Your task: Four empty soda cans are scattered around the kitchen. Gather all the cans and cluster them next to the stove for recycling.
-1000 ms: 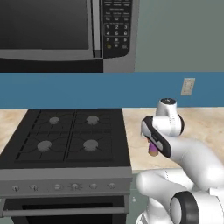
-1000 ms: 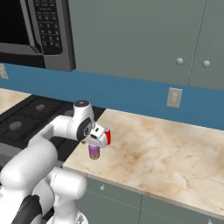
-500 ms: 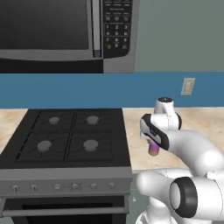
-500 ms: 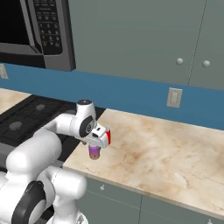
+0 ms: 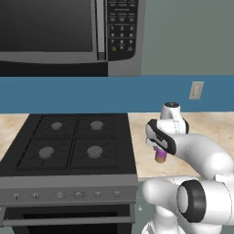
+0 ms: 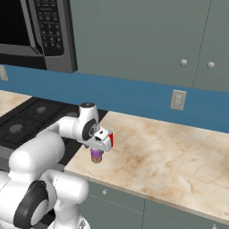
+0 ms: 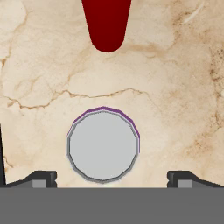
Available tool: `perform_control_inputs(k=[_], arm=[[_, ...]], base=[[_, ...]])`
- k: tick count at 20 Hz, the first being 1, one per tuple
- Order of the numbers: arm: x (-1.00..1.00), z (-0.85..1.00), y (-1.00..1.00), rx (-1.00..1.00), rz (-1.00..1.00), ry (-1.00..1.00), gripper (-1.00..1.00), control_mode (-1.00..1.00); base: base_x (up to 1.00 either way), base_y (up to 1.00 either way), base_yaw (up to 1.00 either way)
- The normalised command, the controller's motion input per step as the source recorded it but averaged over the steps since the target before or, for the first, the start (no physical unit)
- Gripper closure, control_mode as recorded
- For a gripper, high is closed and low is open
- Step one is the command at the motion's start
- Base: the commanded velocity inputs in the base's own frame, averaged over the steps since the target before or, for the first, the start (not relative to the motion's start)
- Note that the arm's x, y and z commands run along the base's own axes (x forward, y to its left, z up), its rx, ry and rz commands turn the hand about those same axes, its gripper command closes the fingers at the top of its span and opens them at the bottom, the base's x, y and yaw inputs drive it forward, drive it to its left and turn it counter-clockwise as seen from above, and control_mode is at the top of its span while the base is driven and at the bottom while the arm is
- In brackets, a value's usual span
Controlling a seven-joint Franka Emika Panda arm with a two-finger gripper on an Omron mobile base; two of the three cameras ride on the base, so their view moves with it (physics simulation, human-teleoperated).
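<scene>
A purple soda can (image 5: 160, 157) with a tan band stands upright on the beige counter, just right of the stove (image 5: 68, 146). My gripper (image 5: 159, 151) hangs straight down over it, open. Seen from the right, the can (image 6: 96, 155) pokes out below the hand (image 6: 97, 150). In the hand view the can's silvery top (image 7: 103, 145) lies between my two spread fingertips (image 7: 44, 179), which stand apart from its sides; the gripper (image 7: 112, 179) holds nothing. A dark red rounded shape (image 7: 107, 24) reaches in from the top edge; I cannot tell what it is.
A microwave (image 5: 55, 32) hangs above the stove (image 6: 27, 120). The marble counter (image 6: 170, 156) runs on to the right under grey-green wall cabinets (image 6: 143, 36). A wall outlet (image 6: 178, 99) sits on the blue backsplash.
The hand stays over the purple can with its jaws open. The whole arm, hand included, has shifted slightly.
</scene>
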Motion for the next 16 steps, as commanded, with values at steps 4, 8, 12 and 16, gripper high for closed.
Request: perform_control_inputs(k=[4, 8, 12, 16], arm=[[0.08, -0.14, 0.0, 0.0, 0.0, 0.0, -1.0, -1.0], [0.08, -0.13, 0.0, 0.0, 0.0, 0.0, -1.0, -1.0], [0.0, -0.11, 0.0, 0.0, 0.0, 0.0, -1.0, -1.0], [0.02, -0.07, 0.0, 0.0, 0.0, 0.0, -1.0, -1.0]], base=[[0.0, 0.0, 0.0], [0.0, 0.0, 0.0], [0.0, 0.0, 0.0], [0.0, 0.0, 0.0]])
